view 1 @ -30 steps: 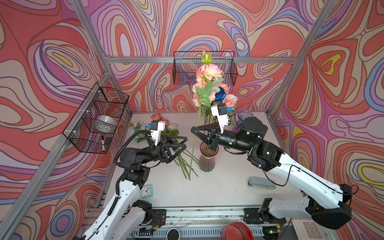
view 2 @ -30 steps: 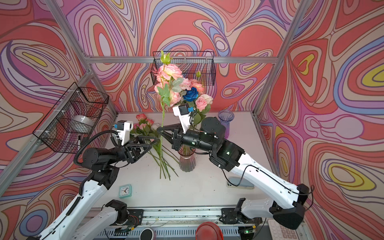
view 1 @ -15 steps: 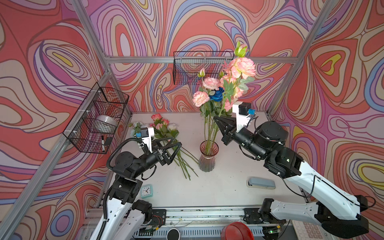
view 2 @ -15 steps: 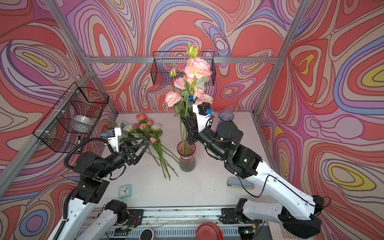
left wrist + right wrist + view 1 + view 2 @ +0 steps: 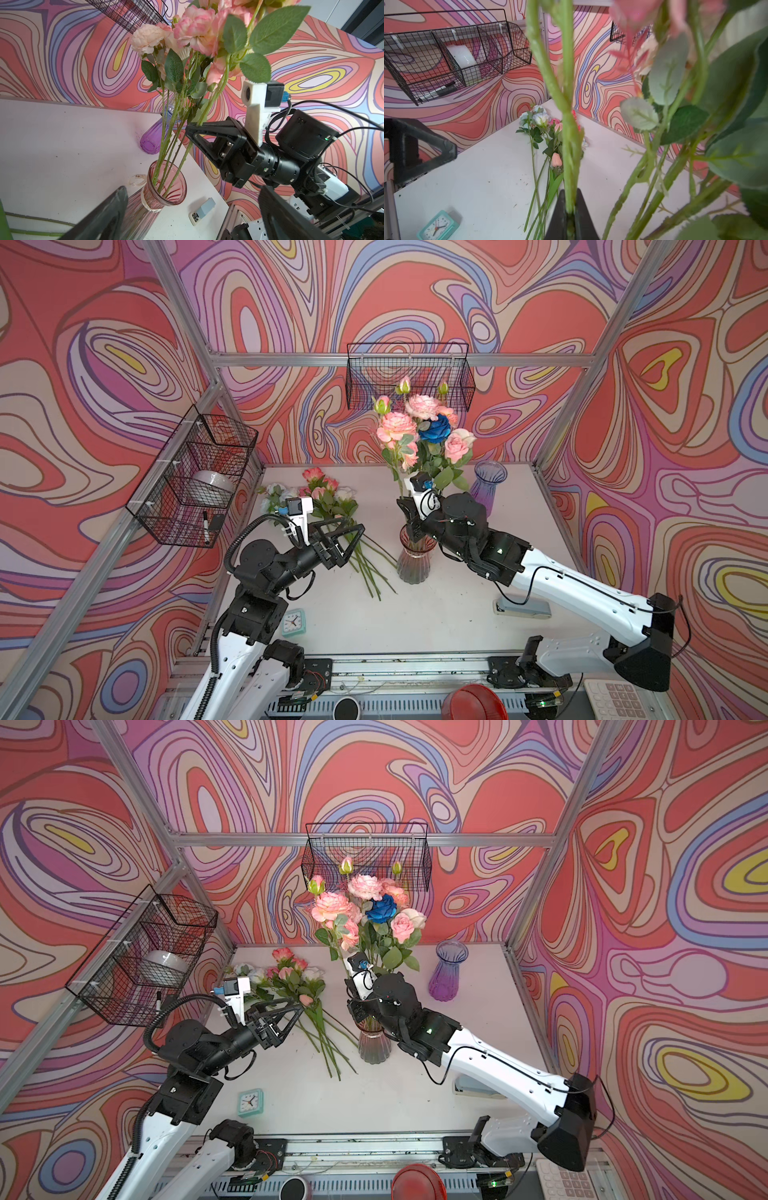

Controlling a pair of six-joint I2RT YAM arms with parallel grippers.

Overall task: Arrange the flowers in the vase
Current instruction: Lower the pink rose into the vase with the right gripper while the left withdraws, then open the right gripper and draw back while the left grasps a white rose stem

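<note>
Two right gripper fingers pinch a green flower stem, plain in the right wrist view, masked in both top views. That arm reaches over the ribbed pink glass vase holding pink, peach and blue artificial flowers; the left gripper hovers spread, empty.

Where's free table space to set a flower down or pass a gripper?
Free: front strip of table between clock and stapler; back strip between loose flowers and purple vase. Crowded: around pink vase, hemmed by loose flowers and right gripper, shut on a stem above.
</note>
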